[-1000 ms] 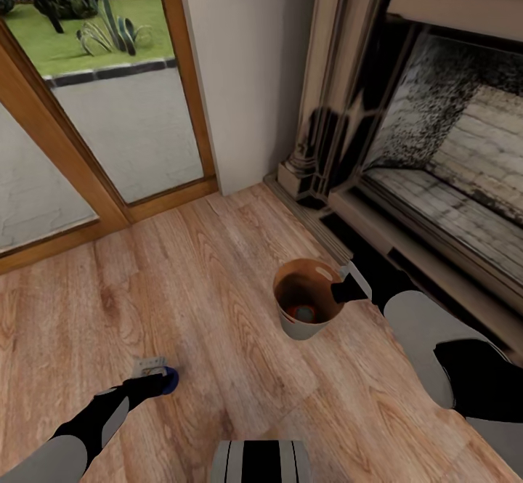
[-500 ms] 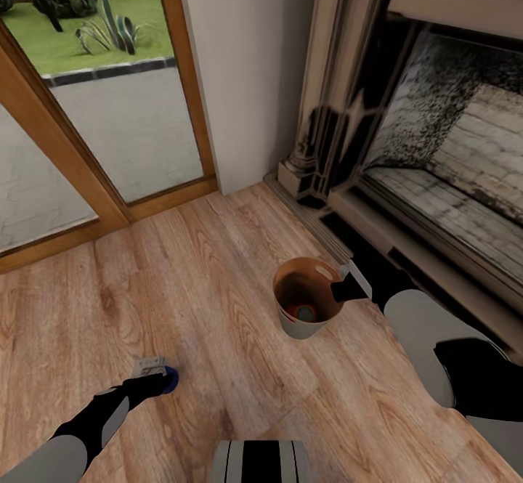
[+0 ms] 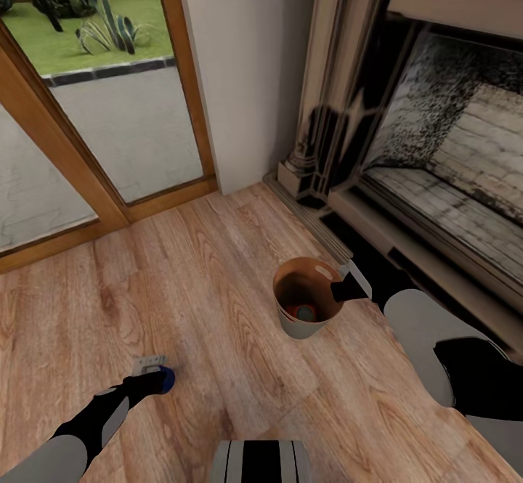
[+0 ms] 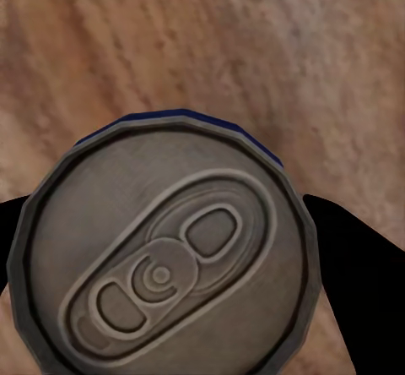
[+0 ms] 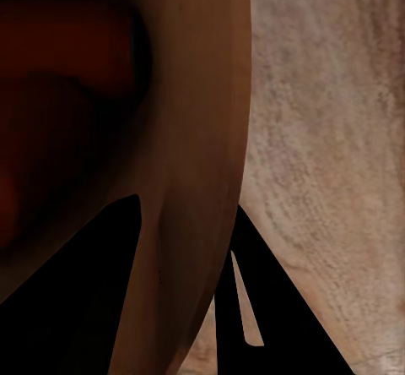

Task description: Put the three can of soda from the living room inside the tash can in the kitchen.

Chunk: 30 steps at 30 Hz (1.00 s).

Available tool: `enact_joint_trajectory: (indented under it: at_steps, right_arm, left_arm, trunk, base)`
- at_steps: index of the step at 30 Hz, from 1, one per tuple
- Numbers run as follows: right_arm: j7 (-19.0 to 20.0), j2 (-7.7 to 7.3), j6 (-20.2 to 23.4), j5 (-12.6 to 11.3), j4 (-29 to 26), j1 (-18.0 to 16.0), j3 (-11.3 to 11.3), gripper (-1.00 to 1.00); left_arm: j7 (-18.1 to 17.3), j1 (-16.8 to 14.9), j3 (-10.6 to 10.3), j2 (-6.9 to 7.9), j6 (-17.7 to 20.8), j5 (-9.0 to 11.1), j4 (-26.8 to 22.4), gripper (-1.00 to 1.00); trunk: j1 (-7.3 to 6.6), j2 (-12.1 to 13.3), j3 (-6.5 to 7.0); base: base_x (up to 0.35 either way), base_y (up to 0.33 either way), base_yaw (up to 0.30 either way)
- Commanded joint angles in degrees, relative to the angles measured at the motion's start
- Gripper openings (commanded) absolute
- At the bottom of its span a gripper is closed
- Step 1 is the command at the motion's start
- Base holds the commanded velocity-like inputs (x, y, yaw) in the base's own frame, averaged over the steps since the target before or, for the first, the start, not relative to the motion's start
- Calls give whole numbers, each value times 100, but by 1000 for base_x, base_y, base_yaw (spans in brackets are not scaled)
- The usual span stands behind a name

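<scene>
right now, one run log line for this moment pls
left gripper: shut on blue can | right gripper: shut on bin rim | orange can in bin

A can sits close under the camera, seen end-on: a dull grey top with a raised rim and an oval pull tab lying at a slant across it. A thin band of dark blue wall shows along one edge of the top. The two black fingers of the left pincer flank the can, pressed against its sides. Behind lies light wood plank floor.
</scene>
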Motion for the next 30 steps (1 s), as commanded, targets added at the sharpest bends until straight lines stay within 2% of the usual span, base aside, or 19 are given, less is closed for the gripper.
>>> enact_joint_trajectory:
  at_steps: [1, 11, 30]
  right_arm:
    - [9, 2, 0, 71, -25, 23, -58, -100]
    - [9, -11, 0, 70, 0, 23, -58, -100]
    - [6, -25, 0, 69, 22, 23, -53, -100]
  left_arm:
    - [-1, -4, -3, -2, -4, -9, 2, -100]
    - [-1, -4, -3, -2, 3, -13, 13, -100]
    - [-28, -4, -9, -2, 71, -22, 9, -100]
  trunk:
    - [149, 2, -2]
    - [149, 2, -2]
    - [100, 27, 418]
  base:
    - [0, 0, 0]
    - [0, 0, 0]
    - [0, 0, 0]
